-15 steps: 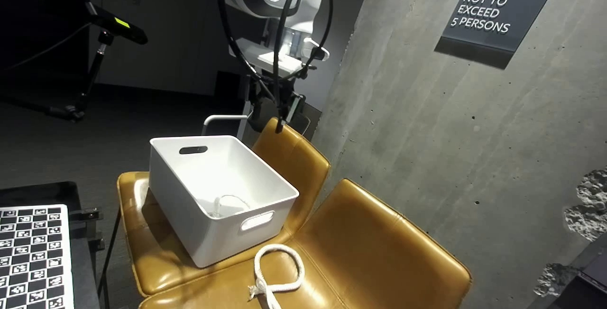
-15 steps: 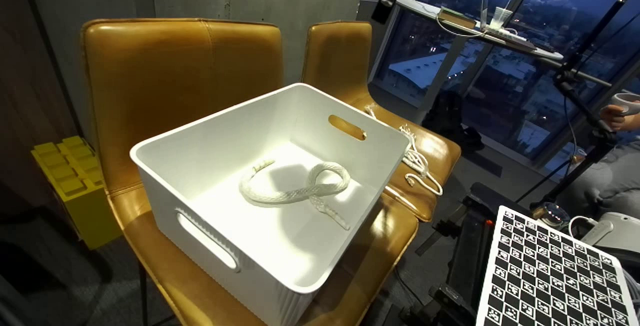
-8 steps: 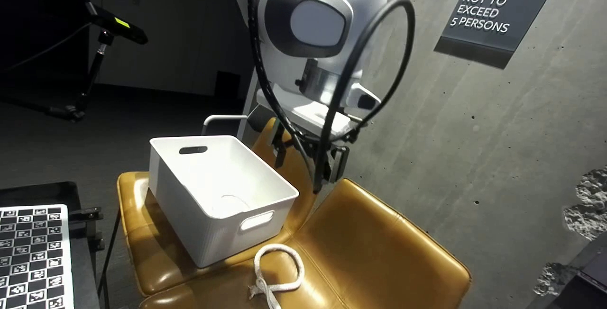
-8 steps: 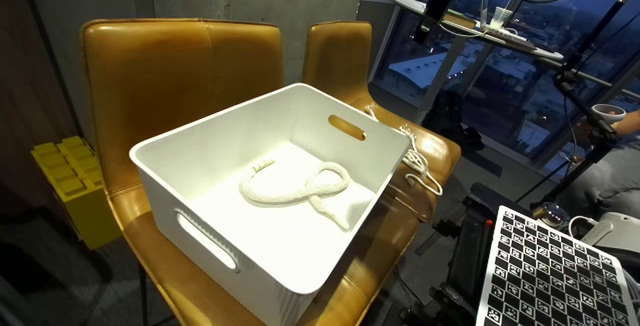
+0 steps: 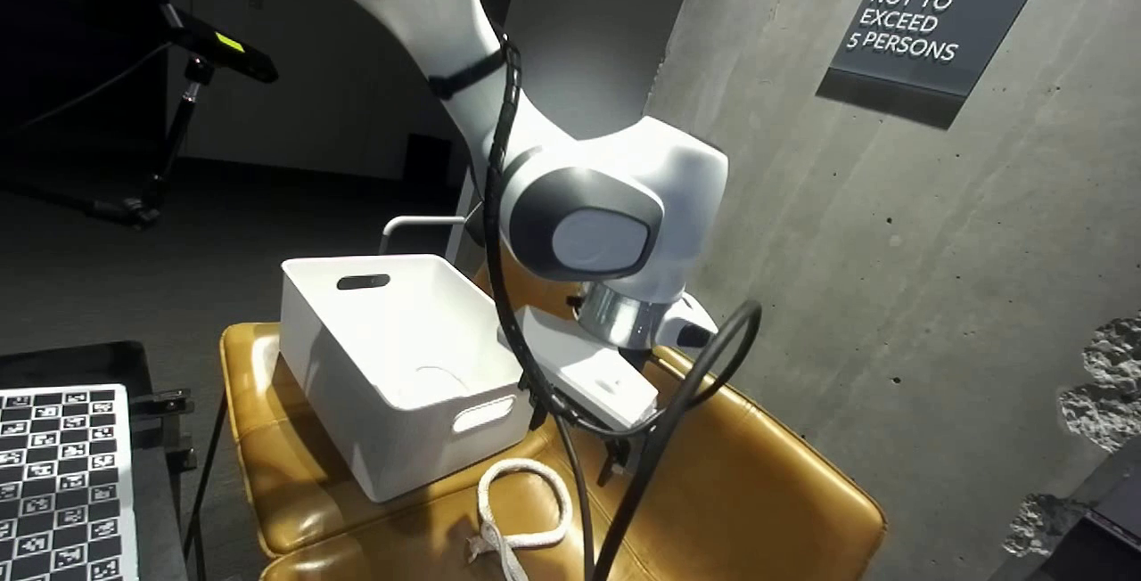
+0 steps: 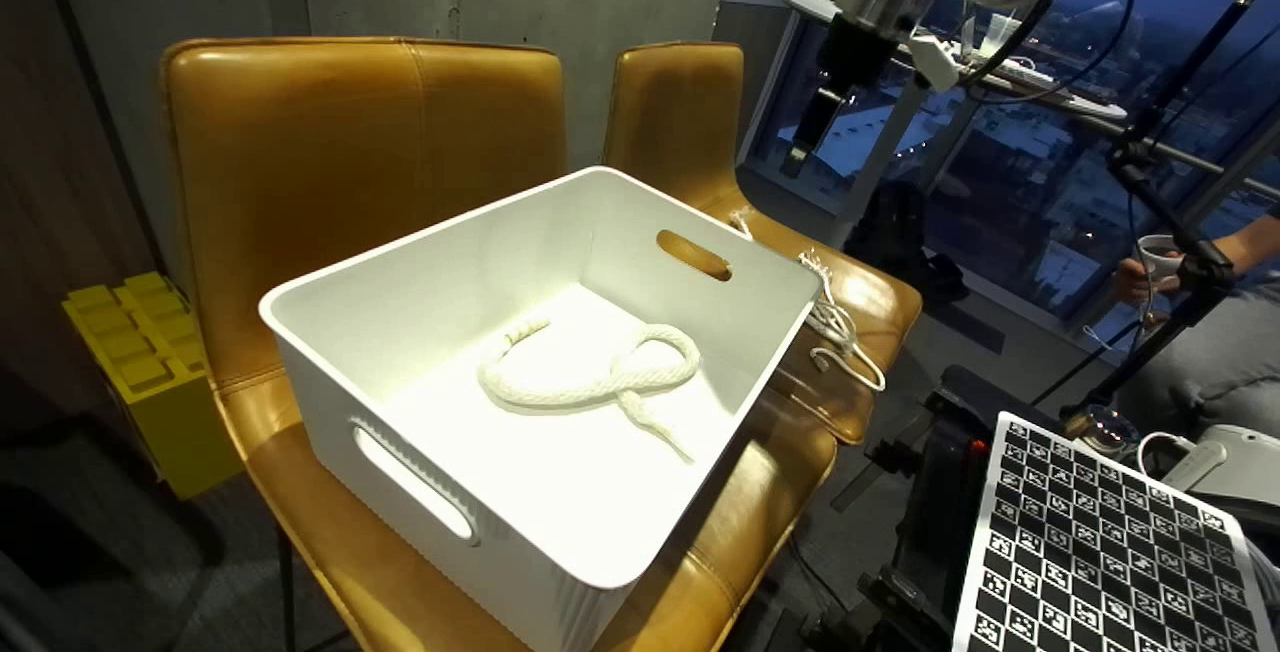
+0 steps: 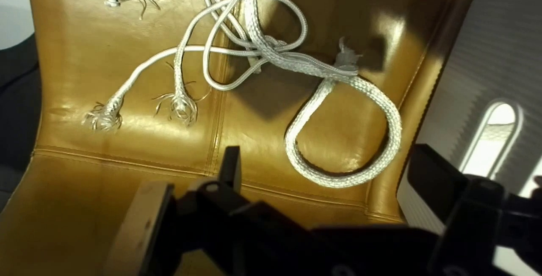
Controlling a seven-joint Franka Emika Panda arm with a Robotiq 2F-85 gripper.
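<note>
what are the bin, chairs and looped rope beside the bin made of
Bin: likely matte plastic; thin walls, ribbed outside.
Chairs: leather or imitation, glossy; stitched seams, bright highlights.
Rope: faintly shiny braided fibre, cotton or synthetic unclear; visible weave, frayed end.

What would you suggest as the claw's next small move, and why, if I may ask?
I would probably ease the claw down toward the rope loop: the jaws stand open and hold nothing, the claw hangs above the tan chair, and the loop lies on its seat, beside the white bin.
</note>
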